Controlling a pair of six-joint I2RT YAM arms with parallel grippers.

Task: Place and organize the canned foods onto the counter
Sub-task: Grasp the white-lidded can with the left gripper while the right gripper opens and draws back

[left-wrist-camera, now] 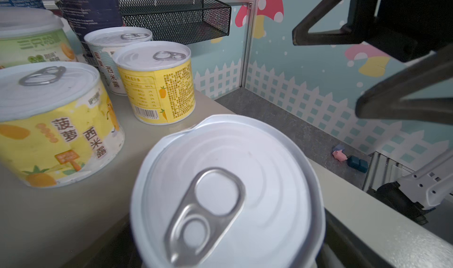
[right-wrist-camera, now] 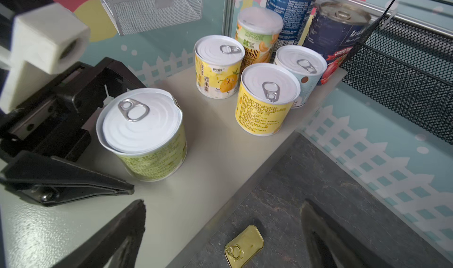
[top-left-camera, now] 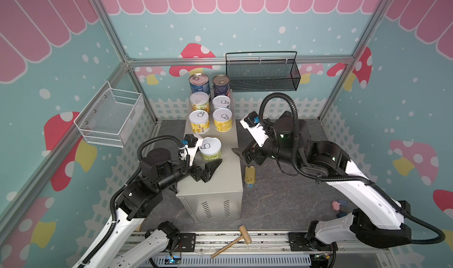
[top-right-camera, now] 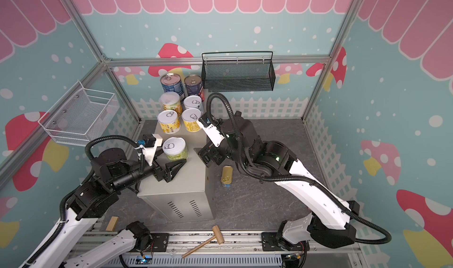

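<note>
The counter point(top-left-camera: 215, 181) carries two tall blue cans point(top-left-camera: 199, 83) point(top-left-camera: 221, 84) at its far end. In front of them stand several short yellow-labelled cans point(top-left-camera: 199, 121). A green-labelled can point(top-left-camera: 210, 149) point(left-wrist-camera: 228, 193) point(right-wrist-camera: 144, 134) stands alone nearer the front. My left gripper point(top-left-camera: 210, 154) point(right-wrist-camera: 137, 136) is open, with one finger on each side of that can. A flat gold tin point(top-left-camera: 250, 176) point(right-wrist-camera: 244, 246) lies on the dark floor beside the counter's right side. My right gripper point(top-left-camera: 241, 157) point(right-wrist-camera: 221, 205) hangs open over the counter's right edge, above the tin and holding nothing.
A black mesh basket point(top-left-camera: 262, 75) hangs on the back wall and a white wire basket point(top-left-camera: 110, 117) on the left wall. A wooden mallet point(top-left-camera: 235, 242) lies on the front rail. Small pink and blue toys point(top-left-camera: 339, 205) sit on the floor at the right.
</note>
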